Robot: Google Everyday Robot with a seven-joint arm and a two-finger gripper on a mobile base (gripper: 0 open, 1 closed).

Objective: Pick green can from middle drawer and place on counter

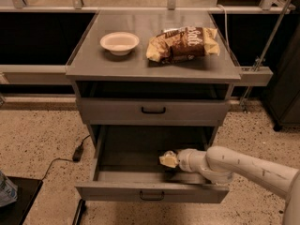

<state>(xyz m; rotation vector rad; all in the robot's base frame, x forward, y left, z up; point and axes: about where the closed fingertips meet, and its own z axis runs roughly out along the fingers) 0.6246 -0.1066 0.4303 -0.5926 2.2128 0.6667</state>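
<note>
The middle drawer (152, 191) is pulled open below the counter (93, 64); its dark floor shows. My gripper (168, 160) is inside the drawer, low over the floor right of centre, and the white arm (243, 167) reaches in from the right. The green can's silver end shows between the gripper's fingers. My gripper is closing on the can.
A white bowl (119, 42) and a brown chip bag (183, 43) lie on the counter. A closed taller-fronted drawer (153, 110) sits above the open one. A black cable (70, 158) runs on the speckled floor at the left. A dark object (14, 203) is at bottom left.
</note>
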